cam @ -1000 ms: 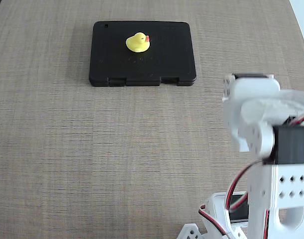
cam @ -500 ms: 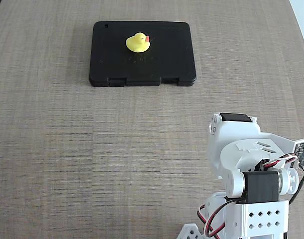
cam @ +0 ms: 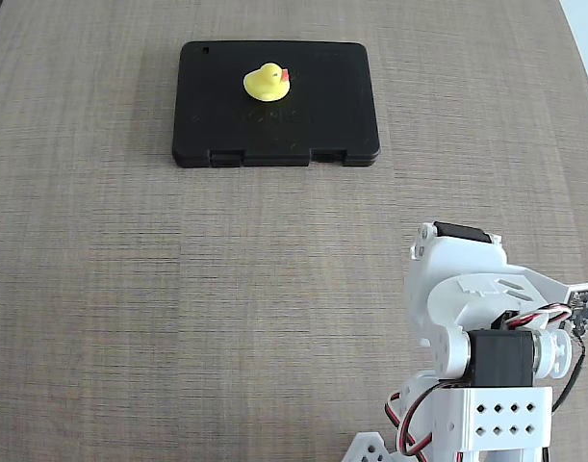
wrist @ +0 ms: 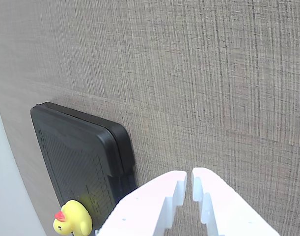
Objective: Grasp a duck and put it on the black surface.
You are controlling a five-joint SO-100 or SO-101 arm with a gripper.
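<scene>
The yellow duck with a red-orange beak sits upright on the black case, near its far middle, at the top of the fixed view. In the wrist view the duck shows at the bottom left, on the black case. My gripper enters the wrist view from the bottom edge. Its white fingers stand almost together with only a thin slit between them, and nothing is held. It hangs above bare table, well apart from the case and the duck.
The folded white arm with its black servos and wires sits at the bottom right of the fixed view. The wood-grain table stretches between the arm and the case. The table's edge runs down the left of the wrist view.
</scene>
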